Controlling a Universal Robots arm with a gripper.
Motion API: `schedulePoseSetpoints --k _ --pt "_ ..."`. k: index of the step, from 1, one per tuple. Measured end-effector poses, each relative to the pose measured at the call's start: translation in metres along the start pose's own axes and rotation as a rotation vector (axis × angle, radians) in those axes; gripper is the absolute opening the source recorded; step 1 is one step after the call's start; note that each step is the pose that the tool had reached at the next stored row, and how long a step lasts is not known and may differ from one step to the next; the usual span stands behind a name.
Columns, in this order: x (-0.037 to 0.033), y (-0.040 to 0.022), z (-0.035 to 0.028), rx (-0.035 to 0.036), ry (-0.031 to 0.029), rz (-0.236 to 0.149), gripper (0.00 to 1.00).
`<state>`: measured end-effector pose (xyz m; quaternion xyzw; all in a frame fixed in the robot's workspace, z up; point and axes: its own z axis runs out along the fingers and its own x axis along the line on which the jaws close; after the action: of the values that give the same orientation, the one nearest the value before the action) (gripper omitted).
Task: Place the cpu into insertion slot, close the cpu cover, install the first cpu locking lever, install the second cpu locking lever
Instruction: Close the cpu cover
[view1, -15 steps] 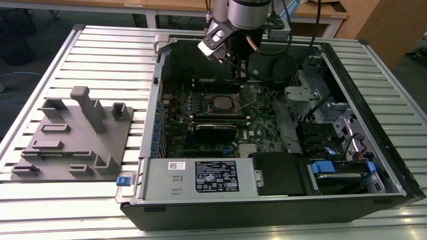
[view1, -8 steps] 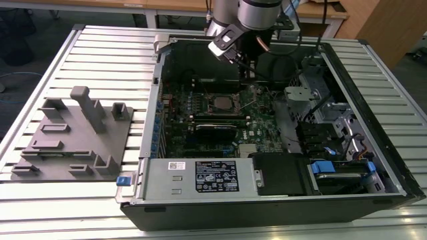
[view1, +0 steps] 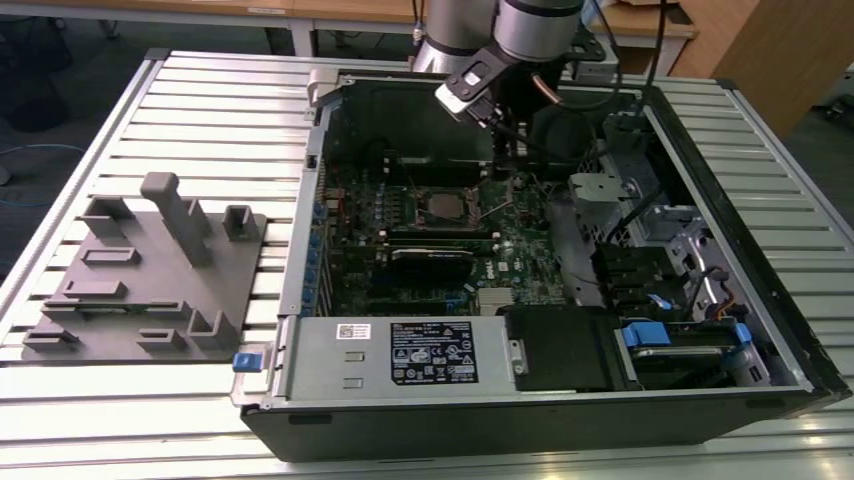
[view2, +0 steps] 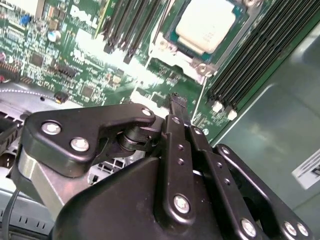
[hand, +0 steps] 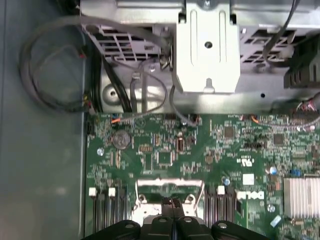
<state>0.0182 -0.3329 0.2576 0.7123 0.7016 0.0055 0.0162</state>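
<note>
We see the claw (view2: 176, 102) with fingers pressed together, gripping nothing, tip close beside the socket (view1: 418, 208). The second wrist view gives us the chip (view2: 205, 24) seated there, metal frame (view2: 187, 57) around it, memory slots (view2: 250, 60) tight alongside. Exterior view: arm (view1: 527, 30) leans steeply into the open case (view1: 534, 435).

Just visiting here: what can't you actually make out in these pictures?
1. Locking levers, latched or not: too small beside the socket in the exterior view; the second wrist view's edge cuts off the chip's surroundings.
2. Most of the socket in the first wrist view: the shut gripper covers it, and the edge cuts it off.
</note>
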Motion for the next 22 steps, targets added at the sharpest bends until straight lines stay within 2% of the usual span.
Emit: schedulePoseSetpoints --k 6,7,15,18,22 --pt "0.0001 0.0124 0.0005 0.0000 -0.0001 0.000 0.10" --pt "0.0002 0.0168 0.0006 0.0001 -0.0001 0.000 0.10" --pt "0.0005 0.0332 0.0013 0.0000 -0.0001 0.000 0.10" --pt "0.0006 0.0364 0.0020 0.0001 -0.0001 0.000 0.10" --pt "0.0006 0.0368 0.0079 0.0001 -0.0001 0.000 0.10"
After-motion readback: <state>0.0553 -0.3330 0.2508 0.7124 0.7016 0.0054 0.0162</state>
